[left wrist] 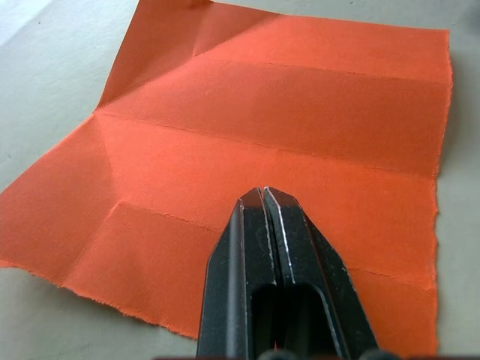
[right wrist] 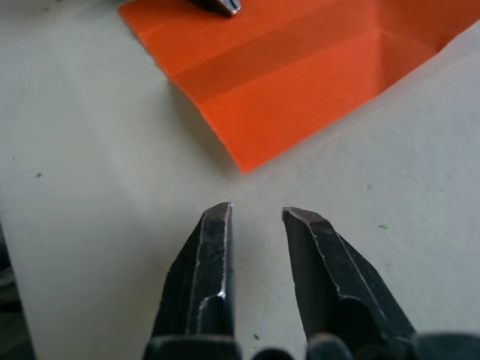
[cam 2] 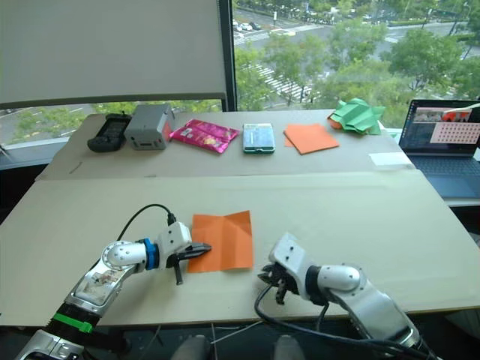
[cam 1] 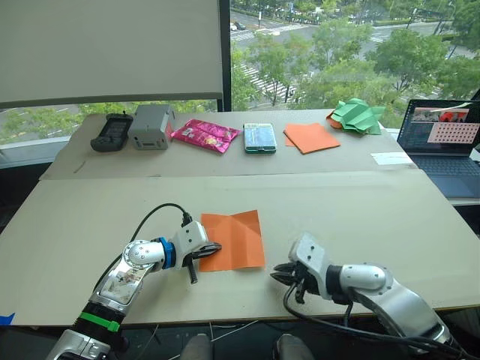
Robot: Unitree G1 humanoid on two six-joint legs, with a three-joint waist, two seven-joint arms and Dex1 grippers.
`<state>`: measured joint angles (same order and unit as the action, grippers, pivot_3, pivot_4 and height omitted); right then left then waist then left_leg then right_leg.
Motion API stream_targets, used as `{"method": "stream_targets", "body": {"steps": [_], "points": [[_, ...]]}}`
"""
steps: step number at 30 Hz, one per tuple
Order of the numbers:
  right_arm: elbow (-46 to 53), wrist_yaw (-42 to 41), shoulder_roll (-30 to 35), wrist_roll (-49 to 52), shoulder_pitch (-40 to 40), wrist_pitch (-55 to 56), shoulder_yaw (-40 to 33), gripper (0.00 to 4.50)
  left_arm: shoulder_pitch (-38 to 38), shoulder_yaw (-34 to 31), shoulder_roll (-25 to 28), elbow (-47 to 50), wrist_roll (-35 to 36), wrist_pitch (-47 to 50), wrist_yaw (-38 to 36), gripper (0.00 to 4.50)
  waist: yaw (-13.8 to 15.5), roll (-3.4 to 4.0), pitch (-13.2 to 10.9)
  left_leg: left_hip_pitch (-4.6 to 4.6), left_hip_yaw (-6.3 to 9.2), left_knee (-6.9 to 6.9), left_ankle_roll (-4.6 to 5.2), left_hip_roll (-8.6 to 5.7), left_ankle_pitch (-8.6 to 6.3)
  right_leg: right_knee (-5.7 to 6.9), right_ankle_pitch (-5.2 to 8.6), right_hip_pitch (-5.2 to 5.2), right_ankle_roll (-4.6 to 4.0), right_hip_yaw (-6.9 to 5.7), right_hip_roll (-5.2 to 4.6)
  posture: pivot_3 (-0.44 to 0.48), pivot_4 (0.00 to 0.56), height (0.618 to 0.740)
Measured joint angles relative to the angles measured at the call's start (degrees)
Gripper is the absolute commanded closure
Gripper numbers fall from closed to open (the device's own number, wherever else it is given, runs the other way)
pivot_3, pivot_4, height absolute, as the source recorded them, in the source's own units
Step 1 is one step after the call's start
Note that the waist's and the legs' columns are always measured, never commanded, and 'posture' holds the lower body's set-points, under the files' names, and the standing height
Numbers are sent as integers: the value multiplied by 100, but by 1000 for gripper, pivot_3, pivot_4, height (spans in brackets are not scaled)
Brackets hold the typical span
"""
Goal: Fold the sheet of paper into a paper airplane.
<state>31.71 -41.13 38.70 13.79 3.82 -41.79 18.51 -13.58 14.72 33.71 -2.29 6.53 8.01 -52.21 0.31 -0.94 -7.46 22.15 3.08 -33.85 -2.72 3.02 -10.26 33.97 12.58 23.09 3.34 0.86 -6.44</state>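
right gripper [cam 1: 279, 273]: near table edge, fingers parted a little, holding nothing; tips point at the near right corner of the sheet, just short of it, moving low over bare table
left gripper [cam 1: 213, 247]: fingers pressed together, tips over the sheet's left edge; wrist view shows them closed above the paper surface, can't tell if any paper is pinched between them
sheet of paper [cam 1: 235, 238]: orange, lying flat and unfolded on the table [cam 1: 360, 217] between the two grippers, nearer the front; several parallel crease lines plus diagonal creases at one end; edges a bit ragged
cable [cam 1: 150, 217]: black, loops up from the left wrist over the table
back row, left to right: black handheld device [cam 1: 112, 132], grey box [cam 1: 151, 126], pink packet [cam 1: 205, 136], teal packet [cam 1: 259, 138], smooth orange paper [cam 1: 310, 137], green paper heap [cam 1: 358, 116] touching the orange paper's far right corner
white slip [cam 1: 391, 158]: far right on the table, near the laptop
laptop [cam 1: 441, 139]: open at far right edge, screen lit
window [cam 1: 345, 45]: behind the table, trees and street outside; blind down on the left half
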Motion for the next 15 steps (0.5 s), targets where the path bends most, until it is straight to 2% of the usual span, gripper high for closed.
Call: {"method": "stream_targets", "body": {"steps": [5, 15], "points": [[-175, 222, -268, -204, 20, 129, 133, 4468, 22, -3, 1, 34, -25, 55, 7, 4468, -3, -14, 12, -7, 1, 0, -1, 1, 0, -1, 1, -3, 0, -1, 1, 0, 150, 706], [-1347, 868, -1304, -562, 408, 884, 24, 4468, 25, -22, 10, 41, -68, 59, -2, 4468, -42, -1, 25, -7, 2, 0, -2, 1, -1, 1, 1, -3, 0, -2, 1, 0, 150, 706]]}}
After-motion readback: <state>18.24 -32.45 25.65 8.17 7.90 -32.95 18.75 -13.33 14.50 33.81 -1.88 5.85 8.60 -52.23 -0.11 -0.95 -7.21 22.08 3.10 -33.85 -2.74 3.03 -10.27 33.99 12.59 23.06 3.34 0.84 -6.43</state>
